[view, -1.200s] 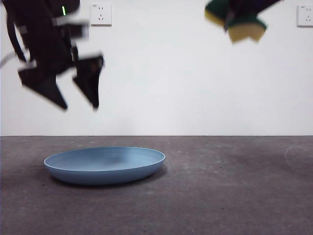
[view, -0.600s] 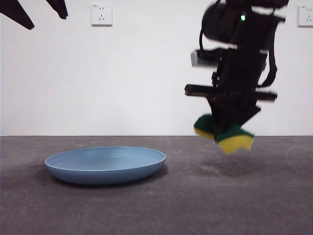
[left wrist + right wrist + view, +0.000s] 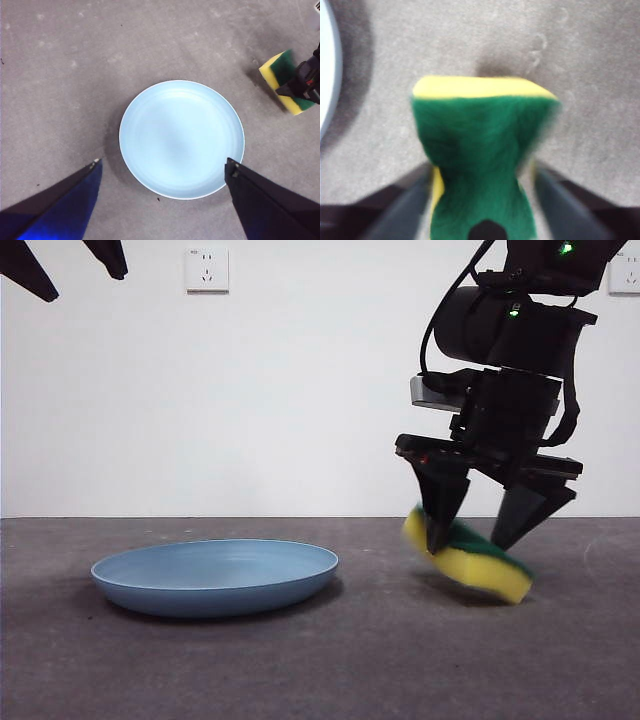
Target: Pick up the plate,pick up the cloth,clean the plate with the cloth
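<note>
Kid: So, what else is on the counter (image 3: pixel 320 660) near the plate (image 3: pixel 215 576)?

Pal: Not much. The blue plate sits flat on the grey counter. The cloth (image 3: pixel 468 561), which is a yellow sponge with a green top, is off to one side, well apart from the plate. Nothing sits between them.

Kid: Is the cloth lying down?

Pal: It is tilted. One end is higher than the other. I cannot tell if the low end touches the counter.

Kid: Who has it?

Pal: The right end effector (image 3: pixel 485 530) is right over it. Its two black jaws stand apart, one on each side of the green top. They look let go, not squeezing. In the right wrist view the cloth (image 3: pixel 480 160) fills the middle, a bit blurry, and the plate's rim (image 3: pixel 329 75) peeks in at the edge.

Kid: And the other one?

Pal: The left end effector (image 3: pixel 162 172) is high above the plate (image 3: pixel 181 139), wide open, holding nothing. In the front view only its black tips (image 3: pixel 65 262) show in a top corner.

Kid: What about the room?

Pal: A plain white wall (image 3: pixel 300 390) is behind, with a white socket (image 3: pixel 207 269) up high and another socket (image 3: pixel 624 273) at the far edge
</note>
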